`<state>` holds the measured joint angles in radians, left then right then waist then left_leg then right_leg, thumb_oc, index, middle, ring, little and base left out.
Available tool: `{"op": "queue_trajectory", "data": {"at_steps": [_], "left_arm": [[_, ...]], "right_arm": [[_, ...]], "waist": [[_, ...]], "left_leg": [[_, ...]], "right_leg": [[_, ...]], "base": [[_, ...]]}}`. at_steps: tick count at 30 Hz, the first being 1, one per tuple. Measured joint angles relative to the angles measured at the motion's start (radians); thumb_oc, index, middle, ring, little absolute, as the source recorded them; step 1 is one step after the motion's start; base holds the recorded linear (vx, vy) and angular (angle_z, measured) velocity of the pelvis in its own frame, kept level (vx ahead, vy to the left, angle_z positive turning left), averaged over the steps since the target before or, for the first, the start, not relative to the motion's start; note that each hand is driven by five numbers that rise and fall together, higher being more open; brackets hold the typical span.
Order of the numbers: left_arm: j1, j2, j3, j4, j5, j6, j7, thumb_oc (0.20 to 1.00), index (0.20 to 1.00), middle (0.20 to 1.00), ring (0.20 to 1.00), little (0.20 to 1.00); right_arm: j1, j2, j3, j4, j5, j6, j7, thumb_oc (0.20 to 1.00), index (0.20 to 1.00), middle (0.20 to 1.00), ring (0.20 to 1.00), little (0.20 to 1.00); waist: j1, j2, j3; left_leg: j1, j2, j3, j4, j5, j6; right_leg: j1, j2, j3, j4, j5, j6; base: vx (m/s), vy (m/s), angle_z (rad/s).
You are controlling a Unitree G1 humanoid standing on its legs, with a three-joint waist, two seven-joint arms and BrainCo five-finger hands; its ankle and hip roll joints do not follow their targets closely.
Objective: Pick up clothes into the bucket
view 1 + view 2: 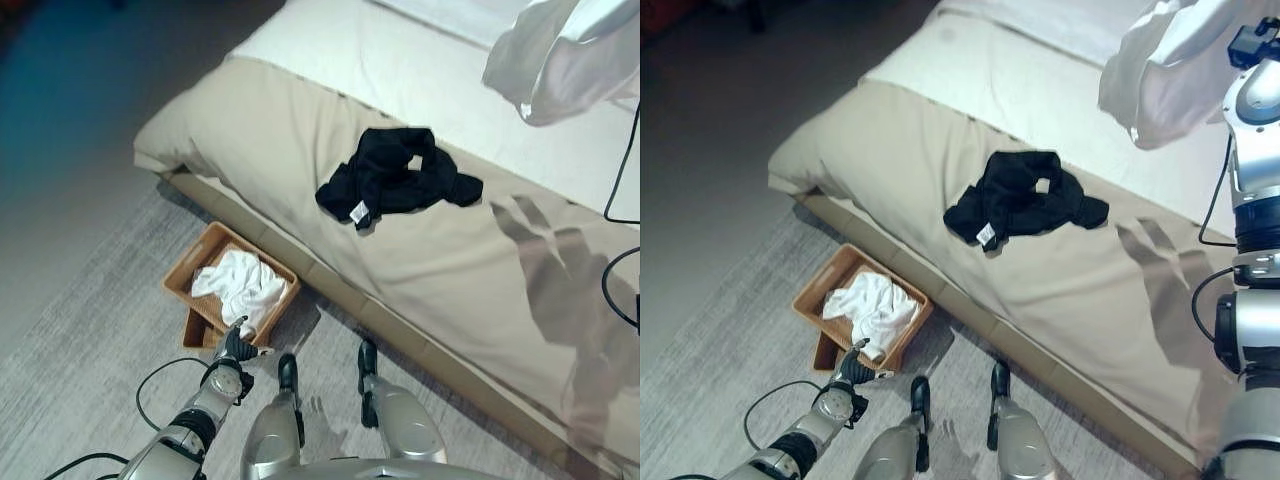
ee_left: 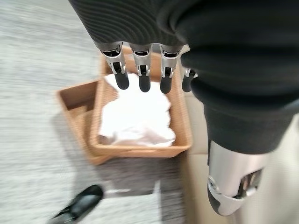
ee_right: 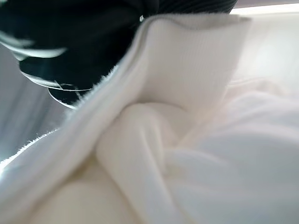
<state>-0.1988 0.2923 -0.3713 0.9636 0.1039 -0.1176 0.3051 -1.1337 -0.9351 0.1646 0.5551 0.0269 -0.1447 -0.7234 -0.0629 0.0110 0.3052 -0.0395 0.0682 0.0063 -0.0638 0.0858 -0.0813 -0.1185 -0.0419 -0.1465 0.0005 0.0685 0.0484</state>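
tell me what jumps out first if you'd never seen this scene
A black garment lies crumpled on the beige bed. A white garment hangs in the air at the right arm, above the bed. On the floor beside the bed, a brown basket holds white clothes, the left hand open beside it.

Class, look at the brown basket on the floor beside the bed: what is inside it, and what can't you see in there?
Inside the brown basket lies a crumpled white garment, with the left hand hanging open at its near rim. The garment covers most of the basket's floor, so anything beneath it is hidden.
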Motion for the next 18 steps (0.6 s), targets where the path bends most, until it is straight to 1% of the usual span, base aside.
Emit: {"op": "queue_trajectory", "data": {"at_steps": [1, 2, 3, 4, 6, 8, 9, 10, 12, 13, 14, 17, 18], "left_arm": [[0.013, 0.000, 0.000, -0.039, 0.000, -0.004, -0.003, 1.000, 1.000, 1.000, 1.000, 1.000], [0.019, -0.001, -0.001, -0.061, 0.000, -0.001, -0.006, 1.000, 1.000, 1.000, 1.000, 1.000], [0.041, 0.003, -0.007, -0.135, -0.001, -0.004, -0.015, 1.000, 1.000, 1.000, 1.000, 1.000], [0.049, 0.006, -0.015, -0.173, -0.003, -0.003, -0.023, 1.000, 1.000, 1.000, 1.000, 1.000], [0.066, 0.034, -0.043, -0.356, -0.018, -0.017, -0.052, 1.000, 1.000, 1.000, 1.000, 1.000], [0.062, 0.039, -0.040, -0.476, -0.043, -0.040, -0.072, 1.000, 1.000, 1.000, 1.000, 1.000], [0.060, 0.045, -0.039, -0.532, -0.063, -0.046, -0.081, 1.000, 1.000, 1.000, 1.000, 1.000], [0.056, 0.047, -0.039, -0.559, -0.075, -0.048, -0.085, 1.000, 1.000, 1.000, 1.000, 1.000], [0.027, 0.051, -0.039, -0.637, -0.117, -0.062, -0.109, 1.000, 1.000, 1.000, 1.000, 1.000], [0.023, 0.053, -0.038, -0.655, -0.129, -0.063, -0.115, 1.000, 1.000, 1.000, 1.000, 1.000], [0.013, 0.063, -0.039, -0.705, -0.162, -0.064, -0.128, 1.000, 1.000, 1.000, 1.000, 1.000], [-0.021, 0.082, -0.040, -0.789, -0.223, -0.065, -0.163, 1.000, 1.000, 1.000, 1.000, 1.000], [-0.051, 0.090, -0.039, -0.825, -0.250, -0.066, -0.181, 1.000, 1.000, 1.000, 1.000, 1.000]], "right_arm": [[0.029, 0.005, 0.001, -0.015, -0.010, 0.000, 0.016, 0.200, 0.200, 0.200, 0.200, 0.200], [0.040, 0.005, 0.002, -0.020, -0.016, 0.001, 0.025, 0.200, 0.200, 0.200, 0.200, 0.200], [0.074, 0.009, 0.004, -0.043, -0.019, 0.001, 0.047, 0.200, 0.200, 0.200, 0.200, 0.200], [0.090, 0.019, 0.004, -0.048, -0.024, 0.001, 0.061, 0.200, 0.200, 0.200, 0.200, 0.200], [0.169, 0.027, 0.013, -0.075, -0.040, 0.004, 0.119, 0.200, 0.200, 0.200, 0.200, 0.200], [0.227, 0.040, 0.038, -0.083, -0.064, 0.007, 0.170, 0.200, 0.200, 0.200, 0.200, 0.200], [0.269, 0.064, 0.040, -0.098, -0.074, 0.015, 0.195, 0.200, 0.200, 0.200, 0.200, 0.200], [0.295, 0.078, 0.042, -0.112, -0.076, 0.017, 0.208, 0.200, 0.200, 0.200, 0.200, 0.200], [0.416, 0.116, 0.044, -0.191, -0.100, 0.022, 0.273, 0.200, 0.200, 0.200, 0.200, 0.200], [0.445, 0.125, 0.046, -0.204, -0.105, 0.022, 0.289, 0.200, 0.200, 0.200, 0.200, 0.200], [0.498, 0.145, 0.047, -0.230, -0.115, 0.025, 0.328, 0.200, 0.200, 0.200, 0.200, 0.200], [0.556, 0.178, 0.059, -0.266, -0.115, 0.031, 0.392, 0.200, 0.200, 0.200, 0.200, 0.200], [0.581, 0.185, 0.083, -0.291, -0.114, 0.035, 0.426, 0.200, 0.200, 0.200, 0.200, 0.200]], "waist": [[-0.001, -0.003, -0.027], [-0.001, -0.004, -0.034], [0.001, -0.004, -0.047], [0.000, -0.004, -0.061], [0.002, -0.010, -0.086], [0.001, -0.012, -0.113], [-0.002, -0.011, -0.132], [-0.003, -0.012, -0.140], [-0.003, -0.013, -0.151], [-0.004, -0.013, -0.159], [-0.004, -0.012, -0.169], [-0.003, -0.012, -0.170], [-0.001, -0.012, -0.170]], "left_leg": [[0.014, 0.002, 0.007, -0.003, -0.001, 0.001], [0.028, 0.003, 0.011, -0.005, -0.004, 0.002], [0.053, 0.004, 0.018, -0.011, -0.007, 0.003], [0.061, 0.004, 0.020, -0.013, -0.012, 0.003], [0.093, 0.004, 0.023, -0.023, -0.016, 0.002], [0.105, 0.001, 0.025, -0.023, -0.020, 0.004], [0.108, 0.001, 0.027, -0.023, -0.025, 0.008], [0.114, 0.003, 0.032, -0.023, -0.026, 0.010], [0.137, 0.004, 0.039, -0.022, -0.031, 0.013], [0.137, 0.004, 0.039, -0.023, -0.033, 0.014], [0.137, 0.005, 0.040, -0.023, -0.034, 0.015], [0.140, 0.004, 0.039, -0.023, -0.033, 0.014], [0.147, 0.004, 0.039, -0.023, -0.033, 0.014]], "right_leg": [[0.016, 0.002, 0.002, -0.012, 0.005, -0.002], [0.030, 0.004, 0.004, -0.021, 0.006, -0.001], [0.059, 0.006, 0.007, -0.038, 0.012, -0.001], [0.069, 0.006, 0.010, -0.046, 0.012, -0.001], [0.106, 0.008, 0.015, -0.068, 0.013, 0.008], [0.120, 0.007, 0.018, -0.077, 0.014, 0.010], [0.122, 0.006, 0.020, -0.077, 0.014, 0.010], [0.124, 0.007, 0.024, -0.078, 0.014, 0.010], [0.153, 0.007, 0.024, -0.087, 0.015, 0.011], [0.154, 0.006, 0.024, -0.089, 0.015, 0.011], [0.153, 0.006, 0.024, -0.090, 0.015, 0.012], [0.157, 0.005, 0.024, -0.090, 0.017, 0.013], [0.164, 0.005, 0.022, -0.090, 0.018, 0.013]], "base": [[0.10, 0.015, -0.09], [0.10, 0.010, -0.11], [0.09, 0.017, -0.06], [0.08, 0.011, -0.06], [0.08, 0.013, -0.04], [0.07, 0.008, -0.04], [0.06, 0.005, -0.10], [0.04, -0.006, -0.11], [0.03, -0.013, -0.06], [0.05, -0.006, 0.00], [0.07, -0.002, 0.01], [0.03, -0.002, 0.01], [0.04, 0.001, 0.02]]}}
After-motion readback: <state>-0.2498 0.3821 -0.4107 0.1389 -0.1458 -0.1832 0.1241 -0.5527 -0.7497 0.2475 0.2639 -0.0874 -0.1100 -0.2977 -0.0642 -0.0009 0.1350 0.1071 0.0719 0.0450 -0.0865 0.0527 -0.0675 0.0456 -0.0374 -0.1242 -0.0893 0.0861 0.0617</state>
